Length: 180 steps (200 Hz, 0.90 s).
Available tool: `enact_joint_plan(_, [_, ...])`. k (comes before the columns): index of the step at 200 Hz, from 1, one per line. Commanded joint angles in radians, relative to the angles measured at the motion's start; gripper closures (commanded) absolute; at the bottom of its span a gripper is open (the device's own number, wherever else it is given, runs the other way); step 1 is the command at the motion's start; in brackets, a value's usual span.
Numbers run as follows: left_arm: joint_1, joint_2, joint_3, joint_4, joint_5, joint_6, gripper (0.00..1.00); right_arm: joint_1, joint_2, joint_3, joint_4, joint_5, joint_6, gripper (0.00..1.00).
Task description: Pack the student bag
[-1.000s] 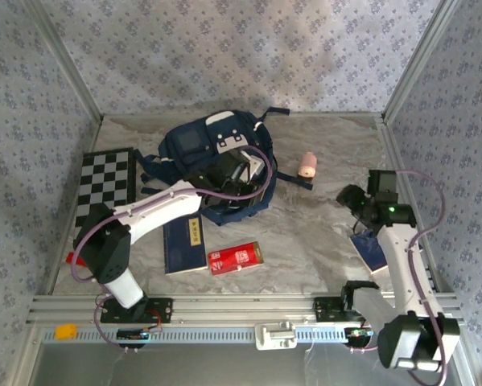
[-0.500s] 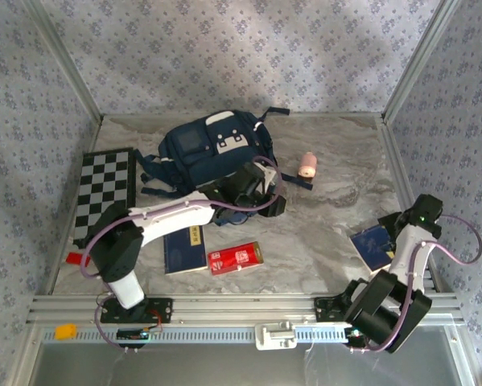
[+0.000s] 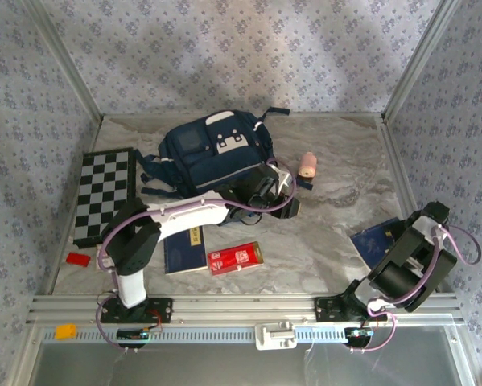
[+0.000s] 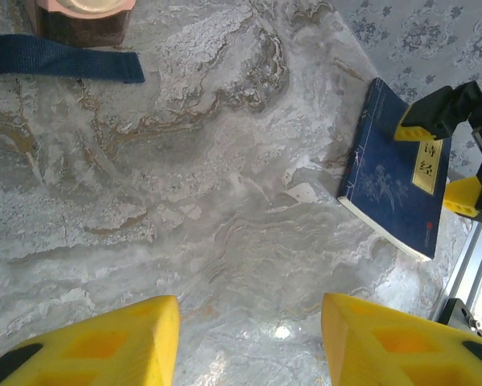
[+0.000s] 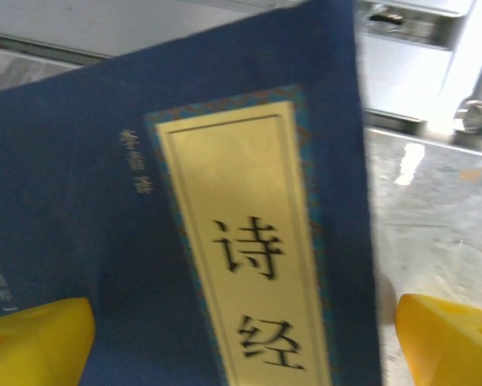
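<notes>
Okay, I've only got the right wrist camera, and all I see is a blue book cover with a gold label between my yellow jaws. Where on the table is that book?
Observer: The blue book lies flat at the table's right edge, toward the front.
Operator: And the bag?
Observer: The student bag sits at the back, left of centre, well apart from that book.
Operator: What's the left arm doing?
Observer: The left gripper hangs over bare table just right of the bag, jaws open and empty.
</notes>
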Motion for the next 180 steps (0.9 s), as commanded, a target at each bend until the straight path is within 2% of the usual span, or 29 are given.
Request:
enact_joint_plan(1, [-0.006,0.024,0.029,0.013,0.015,-0.005,0.51,0.043,0.043,0.037,0.046,-0.064,-0.025,0.05])
enact_joint_plan(40, [-0.006,0.031,0.025,0.009,0.001,-0.007,0.51,0.140,0.115,0.065,0.041,-0.132,-0.065,0.08])
enact_joint_plan(137, [-0.006,0.051,0.033,0.006,-0.041,-0.020,0.51,0.482,0.167,0.120,-0.030,-0.118,-0.084,0.19])
enact_joint_plan(180, [-0.010,0.132,0.095,0.026,-0.016,-0.064,0.51,0.476,0.129,0.121,-0.036,-0.159,-0.119,0.21])
